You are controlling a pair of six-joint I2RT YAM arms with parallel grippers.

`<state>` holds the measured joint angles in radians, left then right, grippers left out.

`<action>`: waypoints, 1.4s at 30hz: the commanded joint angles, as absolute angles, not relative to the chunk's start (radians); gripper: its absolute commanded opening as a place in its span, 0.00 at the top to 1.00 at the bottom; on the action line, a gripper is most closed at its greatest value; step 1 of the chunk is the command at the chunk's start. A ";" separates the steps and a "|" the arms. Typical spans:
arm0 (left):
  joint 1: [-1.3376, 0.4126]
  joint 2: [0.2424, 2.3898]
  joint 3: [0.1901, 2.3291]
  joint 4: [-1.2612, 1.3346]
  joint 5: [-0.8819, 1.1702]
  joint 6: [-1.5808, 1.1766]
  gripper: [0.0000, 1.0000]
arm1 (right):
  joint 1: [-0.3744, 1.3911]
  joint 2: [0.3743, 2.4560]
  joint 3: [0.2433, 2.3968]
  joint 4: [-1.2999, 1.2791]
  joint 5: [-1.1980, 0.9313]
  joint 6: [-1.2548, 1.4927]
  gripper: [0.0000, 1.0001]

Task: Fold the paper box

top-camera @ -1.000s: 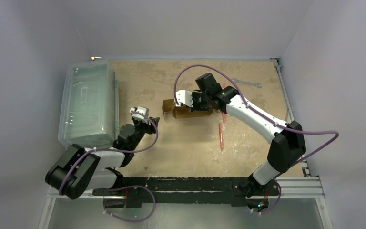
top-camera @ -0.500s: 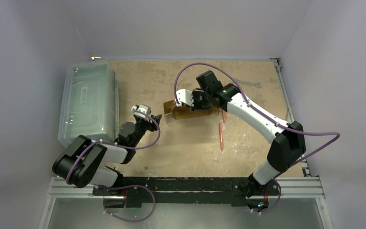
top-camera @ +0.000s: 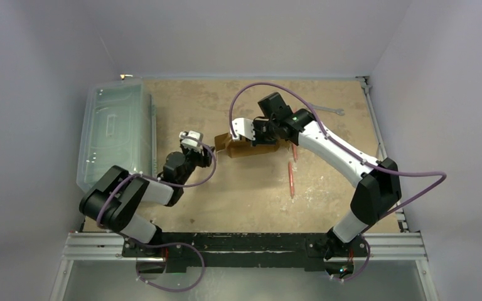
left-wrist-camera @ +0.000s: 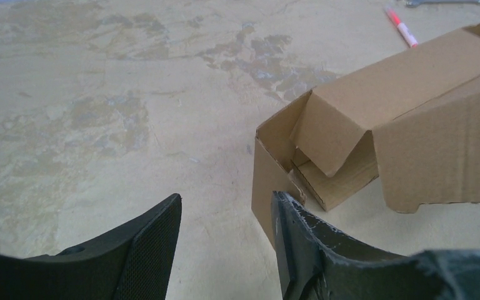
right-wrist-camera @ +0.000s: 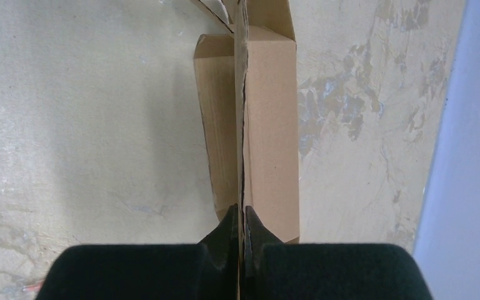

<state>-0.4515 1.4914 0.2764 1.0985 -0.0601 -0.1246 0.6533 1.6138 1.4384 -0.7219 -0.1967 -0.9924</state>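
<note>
Right end effector [right-wrist-camera: 241, 226] clamped on paper box [right-wrist-camera: 269, 125] panel; left end effector [left-wrist-camera: 225, 206] open, empty, near open end. I judge walls up, end flaps untucked.

No text, label, brand, number or sign can be read in any view. The paper box [left-wrist-camera: 412, 81] is seen as plain brown cardboard, and no print can be made out on the red pen [left-wrist-camera: 402, 26].
</note>
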 commanded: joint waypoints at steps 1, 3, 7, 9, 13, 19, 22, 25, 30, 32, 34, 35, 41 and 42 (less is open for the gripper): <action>-0.434 1.587 0.300 1.238 0.012 -0.135 0.46 | 0.648 1.608 1.486 -0.743 -0.230 -1.005 1.00; -0.427 1.632 0.302 1.292 0.054 -0.131 0.46 | 0.647 1.606 1.485 -0.745 -0.230 -1.009 1.00; -0.410 1.689 0.300 1.366 0.099 -0.131 0.46 | 0.645 1.606 1.488 -0.747 -0.233 -1.014 1.00; -0.407 1.703 0.301 1.403 0.133 -0.121 0.45 | 0.645 1.608 1.490 -0.749 -0.236 -1.014 1.00; -0.404 1.720 0.320 1.413 0.181 -0.085 0.44 | 0.644 1.615 1.499 -0.752 -0.243 -1.012 1.00; -0.400 1.760 0.357 1.404 0.221 -0.073 0.43 | 0.644 1.621 1.506 -0.759 -0.252 -1.011 1.00; -0.396 1.787 0.374 1.414 0.255 -0.071 0.44 | 0.644 1.624 1.513 -0.763 -0.255 -1.011 1.00; -0.392 1.811 0.382 1.434 0.288 -0.078 0.44 | 0.644 1.629 1.518 -0.768 -0.259 -1.011 1.00; -0.391 1.833 0.381 1.476 0.320 -0.100 0.45 | 0.644 1.638 1.523 -0.773 -0.263 -1.011 1.00; -0.391 1.840 0.382 1.490 0.333 -0.112 0.45 | 0.643 1.642 1.527 -0.774 -0.265 -1.010 1.00; -0.391 1.848 0.385 1.499 0.337 -0.122 0.45 | 0.643 1.647 1.532 -0.777 -0.267 -1.009 1.00; -0.391 1.852 0.384 1.504 0.335 -0.127 0.45 | 0.643 1.649 1.534 -0.778 -0.268 -1.009 1.00; -0.391 1.863 0.375 1.532 0.327 -0.142 0.46 | 0.644 1.656 1.541 -0.785 -0.270 -1.006 1.00; -0.391 1.866 0.377 1.534 0.324 -0.148 0.46 | 0.644 1.657 1.542 -0.786 -0.274 -1.006 1.00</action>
